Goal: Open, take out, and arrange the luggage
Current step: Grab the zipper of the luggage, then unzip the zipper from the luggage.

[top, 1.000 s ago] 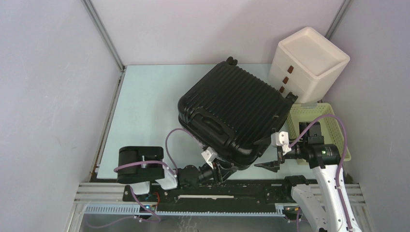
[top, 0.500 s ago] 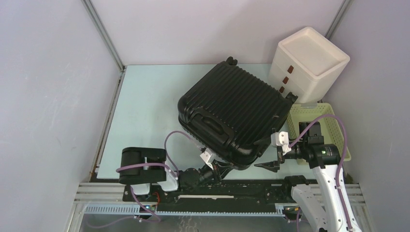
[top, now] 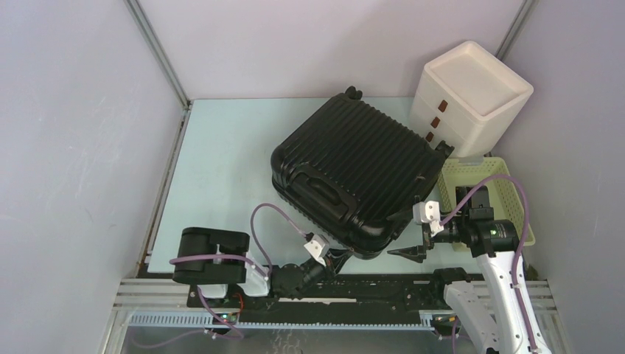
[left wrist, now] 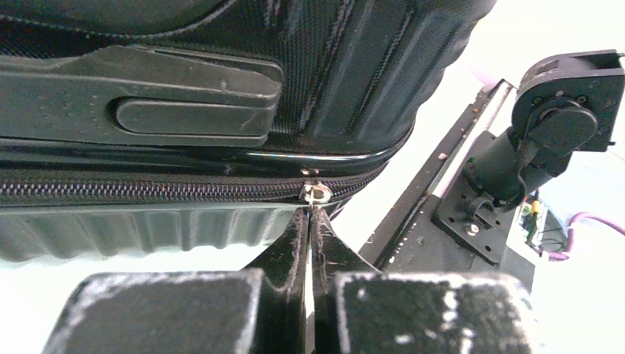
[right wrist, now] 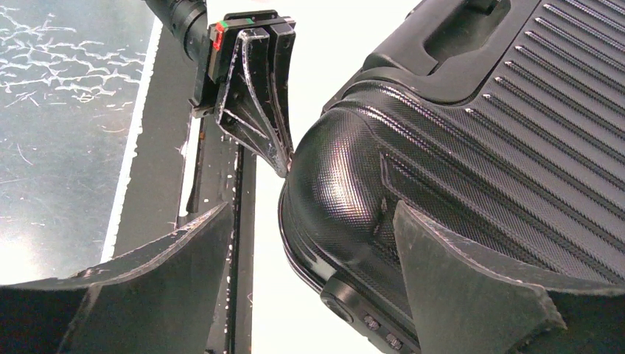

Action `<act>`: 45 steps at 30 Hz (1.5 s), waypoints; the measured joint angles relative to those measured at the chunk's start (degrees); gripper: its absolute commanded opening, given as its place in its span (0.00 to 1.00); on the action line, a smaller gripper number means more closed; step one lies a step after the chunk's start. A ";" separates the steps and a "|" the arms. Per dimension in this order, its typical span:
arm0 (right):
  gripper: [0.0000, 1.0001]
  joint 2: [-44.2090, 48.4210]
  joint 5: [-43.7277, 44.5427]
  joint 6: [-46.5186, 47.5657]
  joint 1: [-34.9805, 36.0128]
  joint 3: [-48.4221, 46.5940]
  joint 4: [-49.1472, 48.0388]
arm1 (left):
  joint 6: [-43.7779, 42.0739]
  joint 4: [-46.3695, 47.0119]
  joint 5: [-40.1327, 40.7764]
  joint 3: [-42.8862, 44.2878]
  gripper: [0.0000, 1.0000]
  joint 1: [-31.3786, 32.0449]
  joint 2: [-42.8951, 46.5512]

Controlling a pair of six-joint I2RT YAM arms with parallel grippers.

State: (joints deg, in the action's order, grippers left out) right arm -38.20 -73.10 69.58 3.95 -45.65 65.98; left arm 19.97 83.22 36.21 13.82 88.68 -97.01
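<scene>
The work surface is a pale blue-green tabletop [top: 221, 169], matt and flat, closed in on three sides by plain grey-lilac wall panels [top: 74, 147] that meet at slim aluminium corner posts [top: 158, 55]. Along the near edge runs a black base plate on a metal rail [top: 354, 291], where both arms are bolted.

The large black hard-shell suitcase with the ribbed shell [top: 354, 169] lies flat on the tabletop, right of centre and turned at an angle, zipped shut, its black handle towards the arms. Its far right corner sits just beside a white three-drawer box [top: 468, 96] in the back right corner; a pale yellow slatted basket [top: 508, 184] stands on the table just right of the suitcase.

The left gripper [left wrist: 309, 215] is low at the suitcase's near corner, its fingers pressed together, tips right at the small silver zip pull [left wrist: 317, 193] on the seam – whether the tab is actually pinched between them I cannot tell.

The right gripper [top: 409, 253] hangs near the suitcase's near right side, jaws spread wide and holding nothing – in the wrist view the rounded corner shows between its two fingers
</scene>
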 measured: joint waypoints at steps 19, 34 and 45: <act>0.89 -0.07 1.09 0.39 0.39 -0.35 1.40 | -5.81 -11.63 10.75 1.92 0.00 3.23 5.27; 0.83 -25.81 22.23 -22.01 32.61 -30.12 -2.23 | -4.98 -3.32 9.94 -2.71 0.00 3.06 3.23; 0.65 -53.44 48.43 -45.55 46.05 -51.82 -13.20 | -5.11 -0.28 9.55 -3.04 0.00 2.95 1.36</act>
State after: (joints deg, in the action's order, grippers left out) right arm -91.64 -24.67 24.03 50.00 -97.47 52.77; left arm 14.85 82.94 45.76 10.79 91.64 -95.66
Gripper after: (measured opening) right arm 0.661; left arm 0.006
